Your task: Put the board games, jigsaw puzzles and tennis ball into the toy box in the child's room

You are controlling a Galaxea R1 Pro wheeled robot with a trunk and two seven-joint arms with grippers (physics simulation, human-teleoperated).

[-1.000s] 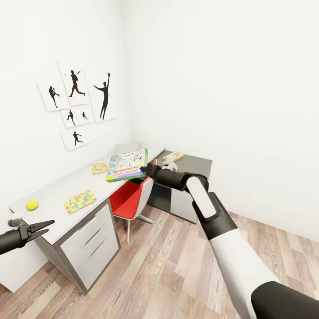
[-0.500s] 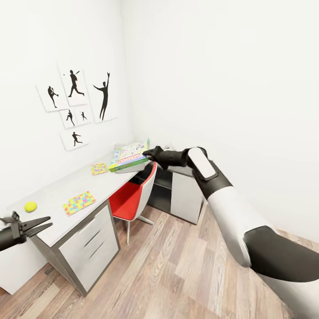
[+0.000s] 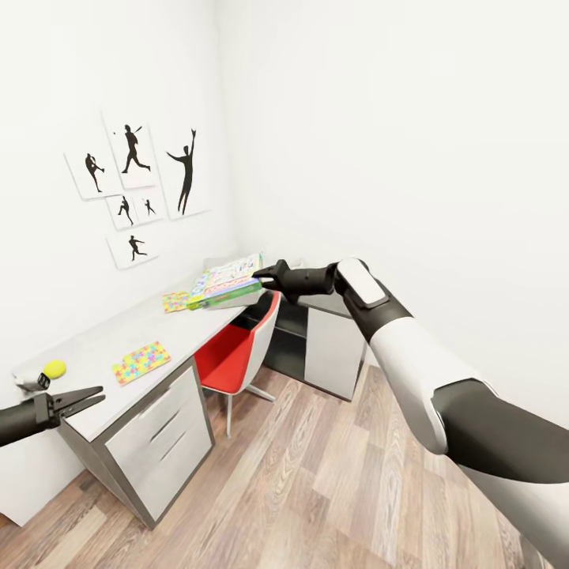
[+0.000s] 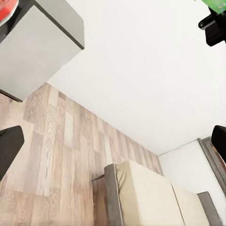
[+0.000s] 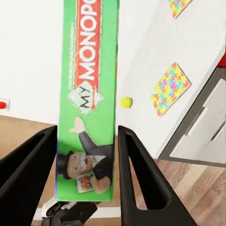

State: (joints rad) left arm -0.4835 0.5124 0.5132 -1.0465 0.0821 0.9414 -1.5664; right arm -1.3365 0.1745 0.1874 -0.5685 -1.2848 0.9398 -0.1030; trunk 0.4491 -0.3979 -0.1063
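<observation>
The right hand point(image 5: 87, 141) clamped a green board game point(image 5: 87, 94) reading "MY MONOPO"; the left hand point(image 3: 79, 399) stood apart, empty.

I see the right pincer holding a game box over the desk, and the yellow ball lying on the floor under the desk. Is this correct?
Not quite. The ball lies on the desk top, near its end, not on the floor; the head view shows it. The rest is right: the right pincer holds the game box over the desk.
</observation>
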